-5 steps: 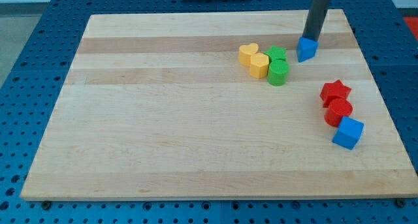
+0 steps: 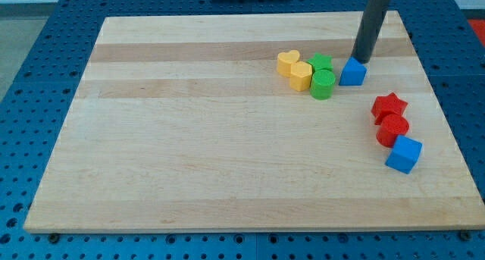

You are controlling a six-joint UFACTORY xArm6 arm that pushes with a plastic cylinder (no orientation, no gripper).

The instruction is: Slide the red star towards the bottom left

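Note:
The red star (image 2: 389, 106) lies near the board's right edge, touching a red round block (image 2: 392, 129) just below it. A blue cube (image 2: 404, 154) sits against that block's lower right. My tip (image 2: 361, 61) is at the view's upper right, touching the top of a small blue block (image 2: 352, 73). The tip is up and to the left of the red star, well apart from it.
A yellow heart block, a yellow hexagon block and two green blocks (image 2: 322, 77) cluster just left of the small blue block. The wooden board (image 2: 227, 154) lies on a blue perforated table. The red star is close to the board's right edge.
My tip has moved down toward the view's bottom, pushing the small blue block down and slightly left, closer to the green blocks. The red star has not moved.

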